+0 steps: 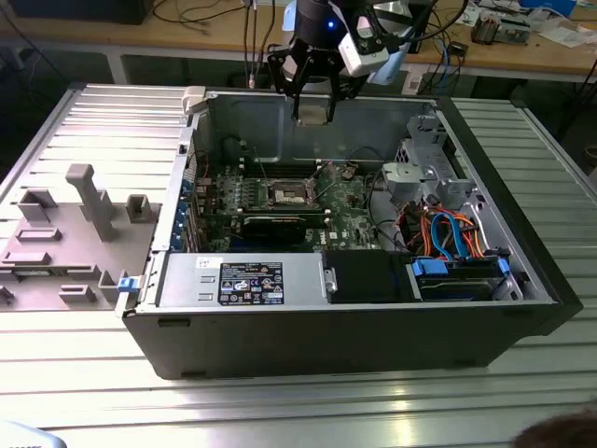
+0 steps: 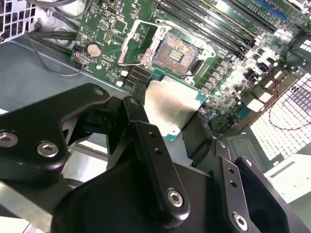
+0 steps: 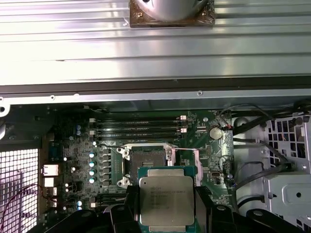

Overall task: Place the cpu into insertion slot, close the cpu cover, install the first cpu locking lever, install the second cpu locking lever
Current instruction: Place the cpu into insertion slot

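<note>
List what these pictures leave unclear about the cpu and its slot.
- cpu: second wrist view, gripped end hidden by the gripper fingers.
- insertion slot: first wrist view, one side hidden behind the held cpu.
- Its contacts: exterior view, too small to make out.

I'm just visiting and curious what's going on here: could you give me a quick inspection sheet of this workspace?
Surface: ribbed metal table, carrying an open computer case.
Job's things: cpu held above the motherboard; insertion slot empty; cpu cover raised open.
Clutter: grey fixture tray at the exterior view's left.
Grippers: claw shut on the cpu.
Cables: orange and blue cables inside the case.
Surroundings: wooden bench with loose wires behind.
</note>
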Controlling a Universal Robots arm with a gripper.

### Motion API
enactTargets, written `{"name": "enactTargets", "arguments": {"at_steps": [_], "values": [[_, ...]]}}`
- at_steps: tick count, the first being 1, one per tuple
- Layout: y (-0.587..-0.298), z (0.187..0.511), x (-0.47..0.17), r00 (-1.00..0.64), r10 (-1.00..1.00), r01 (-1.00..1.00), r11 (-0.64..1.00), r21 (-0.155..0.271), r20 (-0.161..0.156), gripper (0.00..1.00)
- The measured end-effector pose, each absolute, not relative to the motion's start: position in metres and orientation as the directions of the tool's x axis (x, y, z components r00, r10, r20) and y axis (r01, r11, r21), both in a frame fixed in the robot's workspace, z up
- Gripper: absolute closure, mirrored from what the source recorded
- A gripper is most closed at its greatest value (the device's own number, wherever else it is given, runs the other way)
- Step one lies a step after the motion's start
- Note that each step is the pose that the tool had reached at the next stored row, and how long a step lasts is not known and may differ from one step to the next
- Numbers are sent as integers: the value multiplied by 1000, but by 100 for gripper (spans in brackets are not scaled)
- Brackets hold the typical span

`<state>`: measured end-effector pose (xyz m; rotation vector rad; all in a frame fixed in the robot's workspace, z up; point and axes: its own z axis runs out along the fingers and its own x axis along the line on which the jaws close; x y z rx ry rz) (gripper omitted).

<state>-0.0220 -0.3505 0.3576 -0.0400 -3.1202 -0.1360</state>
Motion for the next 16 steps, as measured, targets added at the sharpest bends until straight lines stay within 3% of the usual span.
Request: {"name": "enactTargets", "arguments": {"at_steps": [16], "values": [[-351, 354, -22, -1000, 25, 26, 996, 87, 19, 45]]}}
